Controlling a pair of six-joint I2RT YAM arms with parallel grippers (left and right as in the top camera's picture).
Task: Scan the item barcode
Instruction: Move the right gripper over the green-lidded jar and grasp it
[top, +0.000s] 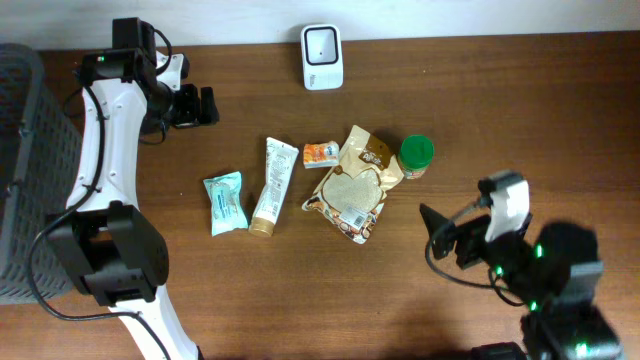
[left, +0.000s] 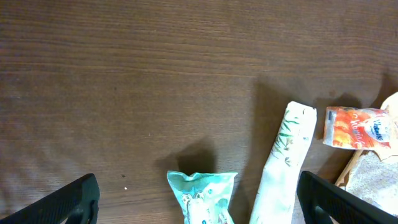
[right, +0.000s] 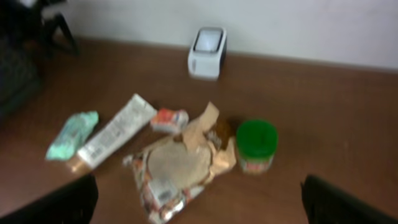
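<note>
Mock shop checkout on a wooden table (top: 520, 100): white barcode scanner (top: 322, 56), small packaged groceries (top: 350, 190), grey mesh basket (top: 25, 150) alongside.

We see the desk (top: 500, 100) in dark brown w/ fine wood grain. Scanner (top: 322, 56): white, dark-rimmed pale window. Packet (top: 224, 202) on the left is mint-teal w/ paler print. Tube (top: 273, 186): white, green leaf pattern, tan cap. Sachet (top: 321, 154): orange-red w/ a white patch. Bag (top: 352, 185): beige and brown, white label area. Jar (top: 416, 155): bright green lid. Basket (top: 25, 150), far left: grey mesh.
</note>
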